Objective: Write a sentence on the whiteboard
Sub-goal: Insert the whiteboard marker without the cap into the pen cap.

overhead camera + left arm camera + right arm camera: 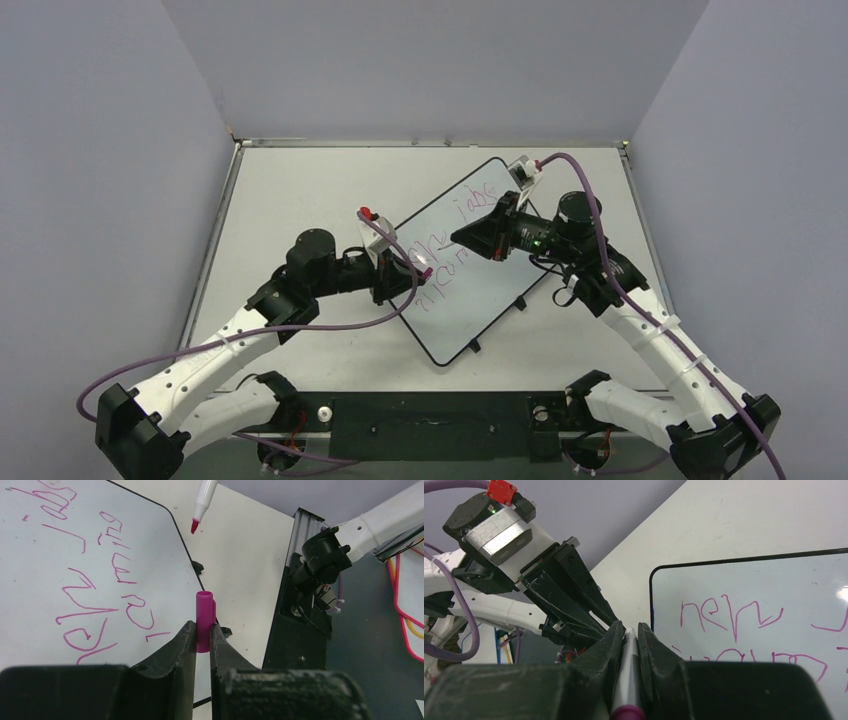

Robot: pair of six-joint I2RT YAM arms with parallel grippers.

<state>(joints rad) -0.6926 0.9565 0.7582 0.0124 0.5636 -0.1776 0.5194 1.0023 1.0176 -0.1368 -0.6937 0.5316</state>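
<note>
Hovering both arms over the whiteboard (490,300), lying flat and slantwise in the middle of the worktop (300,190), one short end pointing far right, the other near left, two small black tabs (521,303) sitting on its near-right long edge. Carrying the sentence (447,262) in thin pink strokes, two lines running along the board's length on its far-left half, the words too loose to read with any certainty. Reaching in from the left with the left tool (420,262), clamping a pink cap (205,617) by its lower half between fingers (175,650) drawn almost together, the cap's open end pointing away from the wrist. Reaching in from the right with the right tool (462,238), pinching a white marker (626,675) along its barrel, fingers (651,650) pressed close on either side with no gap showing, a pink end sticking out toward the wrist. Pointing the marker's bare pink tip toward the left tool, tip and cap facing each other yet apart, not touching. Meeting tool to tool above the written part of the board; in the left wrist view, showing the tip lifted off the surface. Trailing purple cables from both wrists back toward the near edge.
</note>
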